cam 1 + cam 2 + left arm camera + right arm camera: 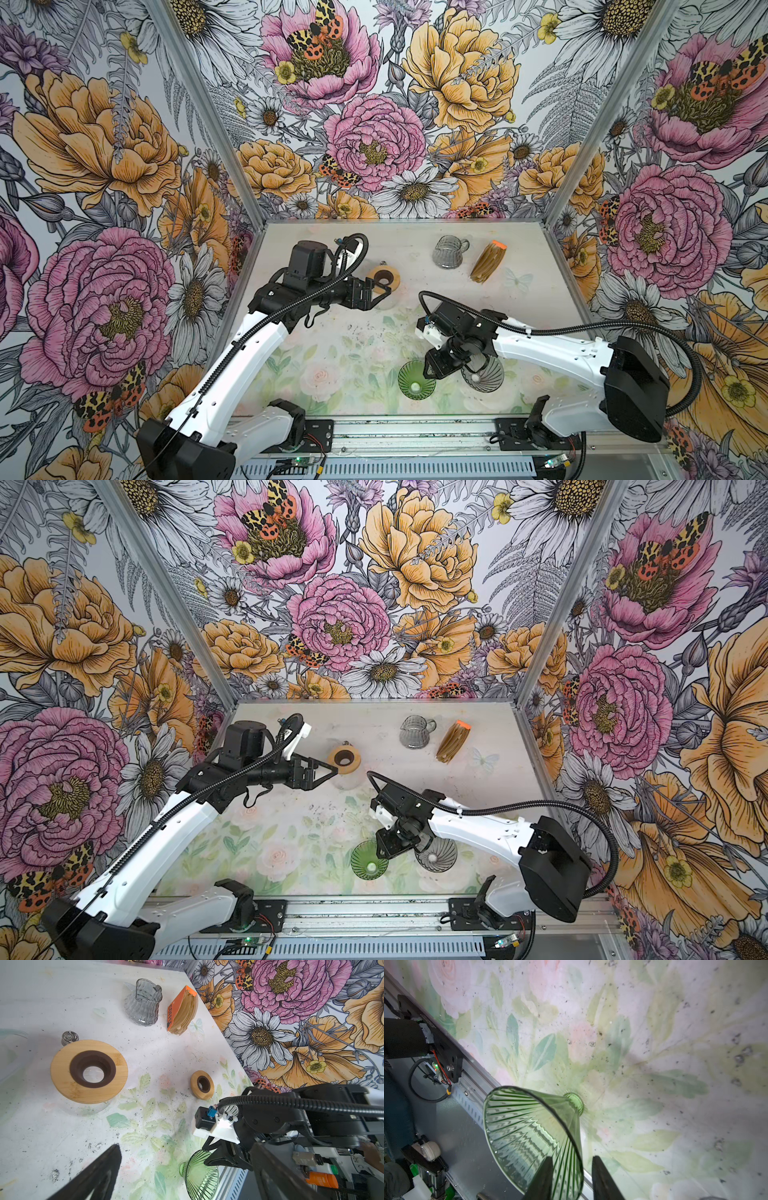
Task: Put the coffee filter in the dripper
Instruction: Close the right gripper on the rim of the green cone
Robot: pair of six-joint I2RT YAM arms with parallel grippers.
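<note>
Straddling green dripper point(529, 1126) rim: right gripper point(571, 1158), jaws part-spread, one finger inside, one outside, not clamped. Empty left gripper point(380, 291) spread wide. At back, beside pitcher point(448, 251): filter stack point(487, 262). Paper likely light, floppy, crushable; pinch single sheet by edge. Glass slippery, fragile.

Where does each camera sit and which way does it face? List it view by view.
Top views: above the table's near edge, looking down toward the back wall; left arm, right arm, left pincer and right pincer show.
Left wrist: on the left arm, facing across the table at the wooden collar and filter pack; its own fingers and the right arm show.
Right wrist: on the right arm, facing down at the green dripper; its fingers straddle the rim.
Shared: every view shows the green dripper.
</note>
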